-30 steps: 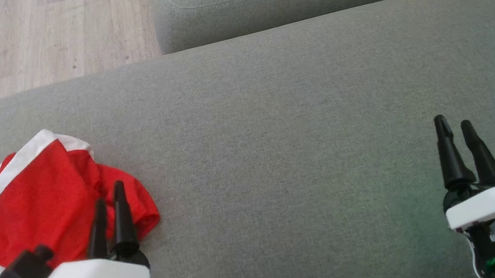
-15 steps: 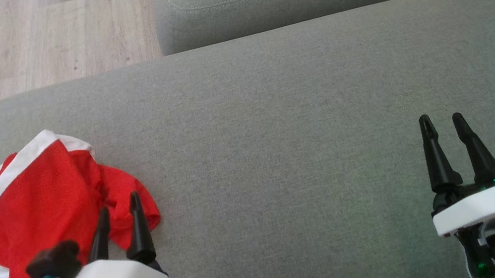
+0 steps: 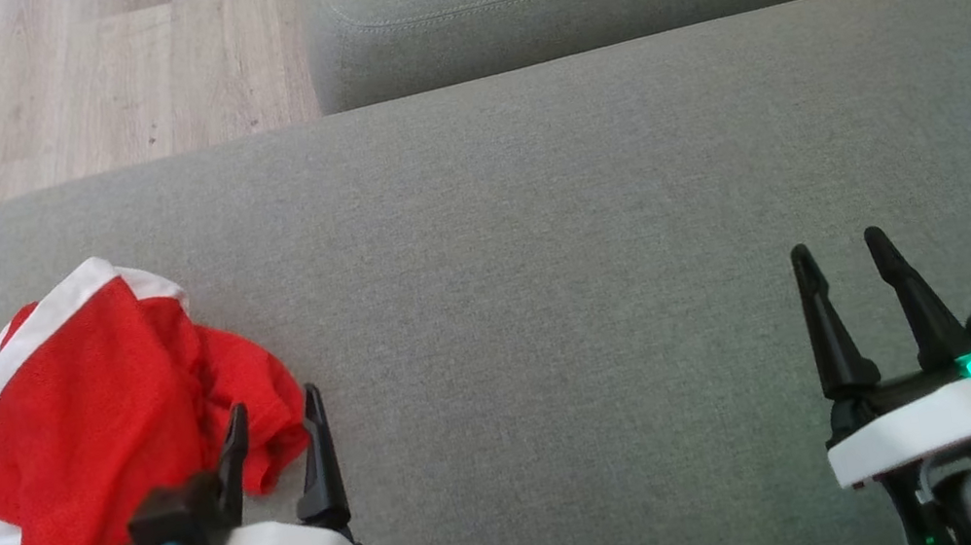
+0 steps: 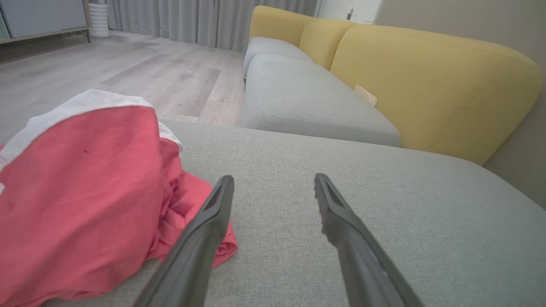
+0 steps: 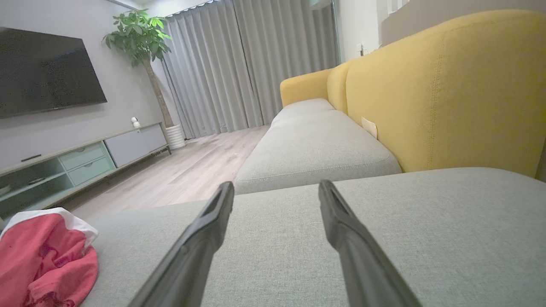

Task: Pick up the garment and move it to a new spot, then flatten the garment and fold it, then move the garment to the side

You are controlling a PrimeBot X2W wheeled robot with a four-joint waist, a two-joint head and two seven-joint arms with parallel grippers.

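Head view: the red garment [image 3: 76, 420], trimmed in white, lies crumpled at the left end of the grey seat [image 3: 538, 234], close to the edge by the wooden floor [image 3: 22, 94]. The left pincer [image 3: 274, 401] is released and empty, fingers spread, just beside the garment's right edge. Its left finger overlaps the cloth here, but I cannot tell if it touches. In the left wrist view the cloth bunches left of that finger. The right pincer [image 3: 837, 243] is likewise released and empty, over bare seat, well apart from the garment.
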